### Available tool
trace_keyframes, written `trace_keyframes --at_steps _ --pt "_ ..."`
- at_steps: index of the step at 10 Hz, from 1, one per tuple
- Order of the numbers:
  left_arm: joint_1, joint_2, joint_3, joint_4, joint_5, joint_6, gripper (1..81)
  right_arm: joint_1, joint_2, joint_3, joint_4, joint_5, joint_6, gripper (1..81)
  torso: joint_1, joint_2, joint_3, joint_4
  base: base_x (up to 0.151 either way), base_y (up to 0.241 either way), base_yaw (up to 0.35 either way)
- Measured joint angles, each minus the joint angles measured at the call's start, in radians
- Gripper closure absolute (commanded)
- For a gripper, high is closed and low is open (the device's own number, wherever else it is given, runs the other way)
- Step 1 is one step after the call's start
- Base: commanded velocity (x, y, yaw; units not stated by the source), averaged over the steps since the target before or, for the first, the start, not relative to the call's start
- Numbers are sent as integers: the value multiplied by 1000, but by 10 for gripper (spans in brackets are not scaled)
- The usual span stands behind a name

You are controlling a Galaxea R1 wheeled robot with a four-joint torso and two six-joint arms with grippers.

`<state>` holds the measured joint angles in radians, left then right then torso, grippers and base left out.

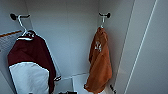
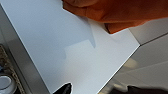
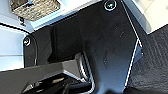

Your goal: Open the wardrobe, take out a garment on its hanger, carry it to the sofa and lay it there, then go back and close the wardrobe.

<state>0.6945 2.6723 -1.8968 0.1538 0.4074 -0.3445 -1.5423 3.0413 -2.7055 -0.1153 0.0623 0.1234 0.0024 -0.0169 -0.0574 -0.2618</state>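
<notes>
Garment on hanger, right in wardrobe; 2nd garment left.

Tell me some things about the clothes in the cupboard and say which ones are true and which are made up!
1. The wardrobe is open, so its inside shows. True.
2. The orange garment lies folded on the wardrobe floor. False: it hangs from a hook high on the right inside wall.
3. The orange garment has a small white mark on it. True.
4. The maroon garment with white sleeves hangs on the same hook as the orange one. False: it hangs from its own hook on the left side.
5. The hanger holding the orange garment is black. False: it is white.
6. In the left wrist view, orange cloth hangs above a white surface. True.
</notes>
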Motion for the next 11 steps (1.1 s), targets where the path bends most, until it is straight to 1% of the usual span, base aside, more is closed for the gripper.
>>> trace_keyframes --at_steps 3,5,8,10,11 --pt "-170 -3 40 0 69 -92 10 4 0 0 0 -2 0 10 0 0 0 0 0 0 0" --pt "-279 -9 67 0 103 -160 10 5 0 0 0 0 0 10 1 1 -1 0 0 0 0" --pt "-459 -7 111 -1 127 -285 10 4 0 0 0 -1 1 10 1 1 -1 0 0 0 0" --pt "-571 17 119 -6 139 -369 10 5 0 0 0 -2 1 10 2 1 -1 0 0 0 0" --pt "-623 36 121 -17 145 -397 10 5 1 0 0 -2 1 10 2 1 -1 0 0 0 0"
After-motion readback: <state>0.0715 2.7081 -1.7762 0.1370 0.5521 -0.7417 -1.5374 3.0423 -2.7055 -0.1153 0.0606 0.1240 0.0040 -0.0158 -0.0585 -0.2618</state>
